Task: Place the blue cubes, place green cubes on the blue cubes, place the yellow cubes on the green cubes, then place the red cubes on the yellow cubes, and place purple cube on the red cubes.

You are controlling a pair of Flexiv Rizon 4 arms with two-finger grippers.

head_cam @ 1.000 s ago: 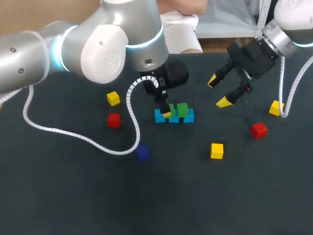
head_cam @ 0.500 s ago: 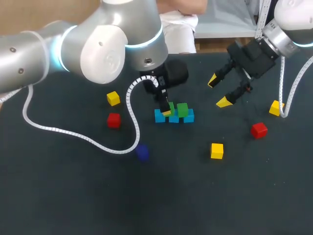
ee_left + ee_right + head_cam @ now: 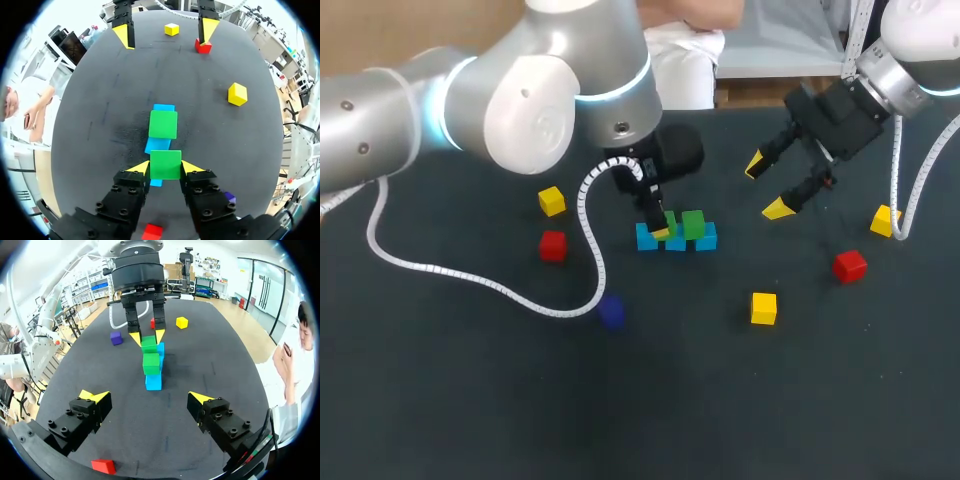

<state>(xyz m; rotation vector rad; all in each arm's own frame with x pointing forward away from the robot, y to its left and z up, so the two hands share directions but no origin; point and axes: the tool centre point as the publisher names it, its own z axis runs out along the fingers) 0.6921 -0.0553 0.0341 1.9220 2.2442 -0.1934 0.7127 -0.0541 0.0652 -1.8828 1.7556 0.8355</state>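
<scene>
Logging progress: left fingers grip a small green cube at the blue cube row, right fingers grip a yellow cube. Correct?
No. The right fingers are open and empty, per the right wrist view. The left fingers do grip the small green cube at the blue cube row.

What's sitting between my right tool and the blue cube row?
Nothing. In the right wrist view only bare tabletop separates the open right tool from the nearest blue cube.

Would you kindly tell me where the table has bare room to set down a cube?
The widest bare stretch of table lies on the robot's side of the purple cube and the middle yellow cube. It is crowded at the blue row, where the left gripper grips a green cube.
</scene>
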